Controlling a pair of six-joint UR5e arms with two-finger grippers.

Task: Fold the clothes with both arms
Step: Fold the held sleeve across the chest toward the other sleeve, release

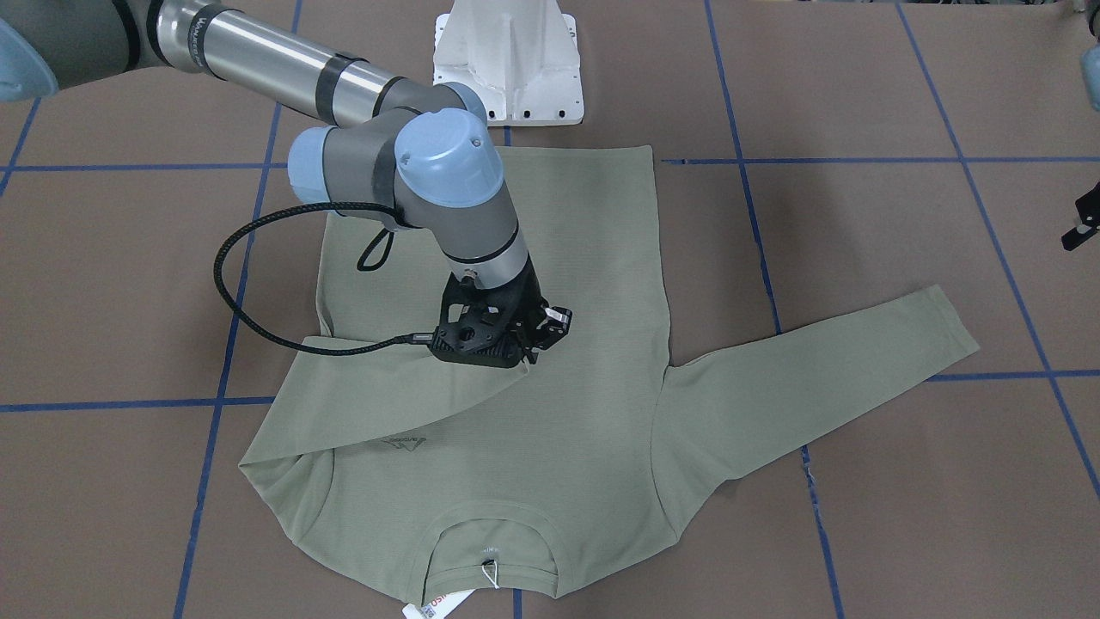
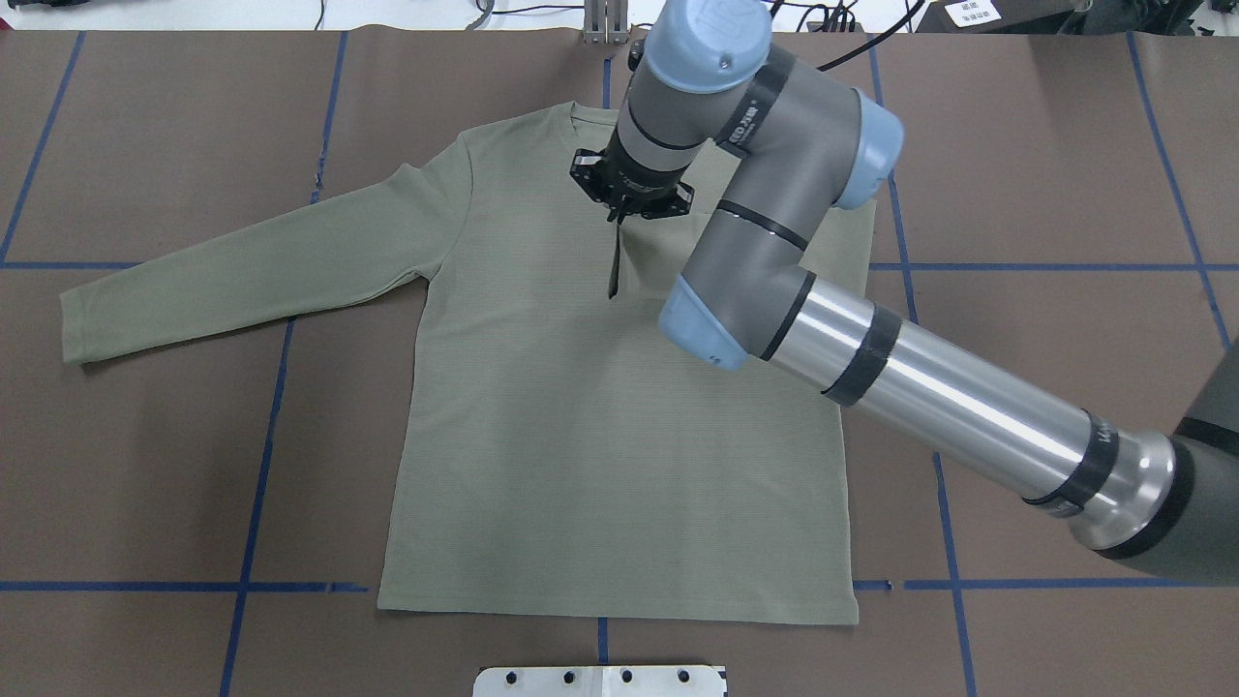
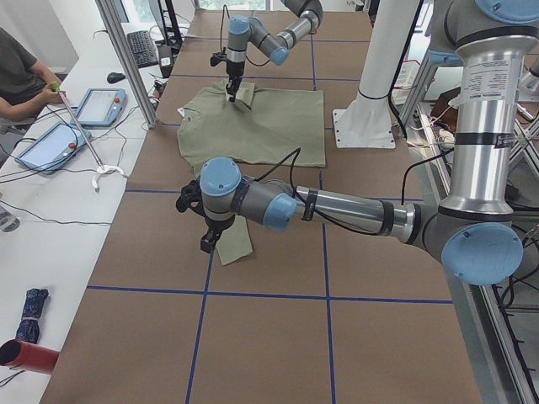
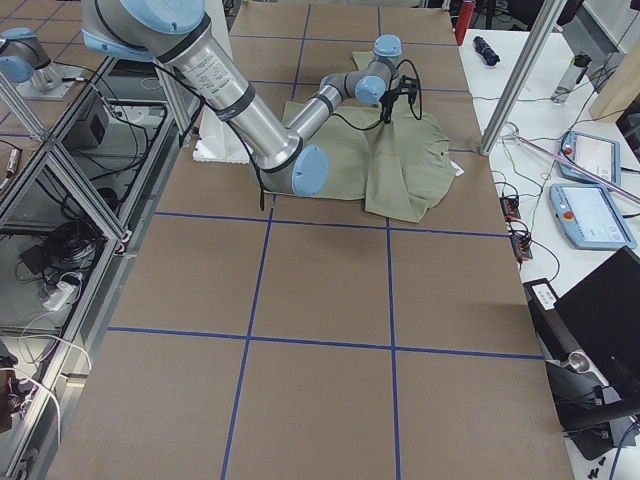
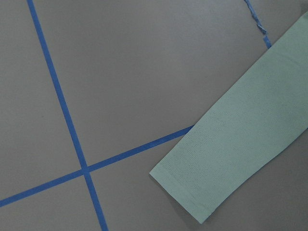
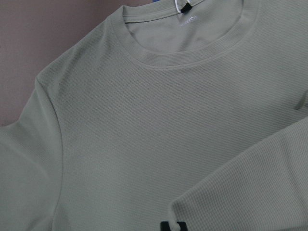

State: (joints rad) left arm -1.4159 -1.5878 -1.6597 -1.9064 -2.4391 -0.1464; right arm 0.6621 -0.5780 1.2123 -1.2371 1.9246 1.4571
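Toward the bench's left end, the left pincer [image 3: 206,240] is hovering well above the left cuff [image 5: 185,190] and is touching nothing. Whether its jaws are parted or closed cannot be told: its wrist camera is showing only that cuff and bare bench [image 2: 145,484]. The left sleeve [image 2: 242,276] is lying flat, stretching fully out toward the left end, not yet folded.

In the middle of the bench the olive shirt [image 2: 600,436] is lying face up and smooth. Its hem [image 2: 619,600] is running along the robot-side edge near the white pedestal [image 1: 507,60]. Its collar [image 1: 490,524] and price tag [image 1: 434,606] are pointing toward the operators' edge.

Further right, the right pincer [image 2: 619,211] is clenching the right cuff [image 6: 187,207] and holding it over the chest. The right sleeve [image 1: 369,404] is running diagonally from its shoulder across the front, its edge passing just beside the chest logo [image 1: 402,444]. The cuff end seems to be hanging slightly off the fabric rather than lying on it.

Judging from this, the task is sitting in its early part. The first sleeve fold is nearly done and needs only to be laid down and let go. The left sleeve is waiting to be brought in likewise, and the body is not yet folded at all.
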